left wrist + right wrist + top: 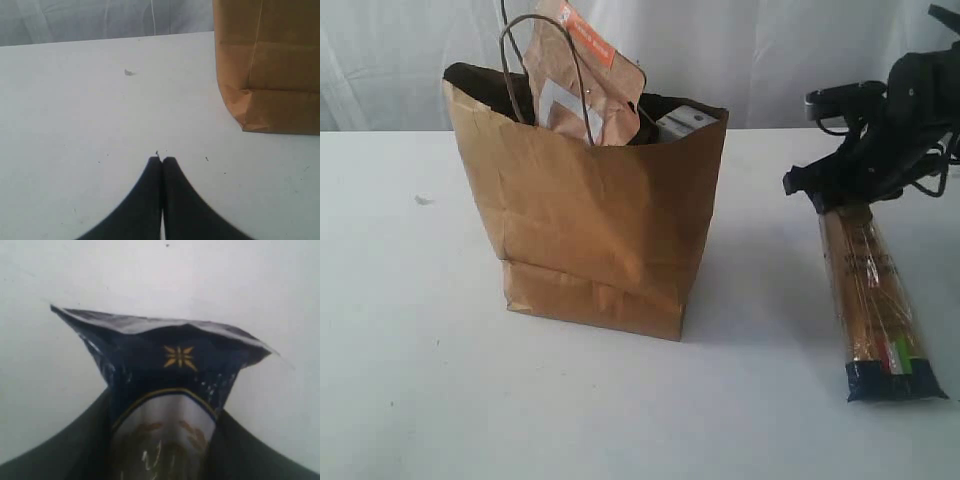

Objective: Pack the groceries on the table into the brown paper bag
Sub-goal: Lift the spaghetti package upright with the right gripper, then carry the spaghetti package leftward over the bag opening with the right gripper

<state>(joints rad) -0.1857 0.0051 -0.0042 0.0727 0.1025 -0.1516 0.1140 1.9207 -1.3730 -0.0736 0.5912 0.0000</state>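
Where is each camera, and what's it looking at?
Exterior view: off the arms, facing across the table at the brown paper bag; right hand shows, gripping the spaghetti packet.
Left wrist view: on the left arm, low over the table, facing the bag's bottom corner; left hand shows, shut.
Right wrist view: on the right arm, looking along the packet to its dark end; hand's fingers flank it.
Shared: exterior and left wrist, the bag; exterior and right wrist, the packet.

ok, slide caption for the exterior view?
Right gripper holds the spaghetti packet by one end, beside the brown paper bag.
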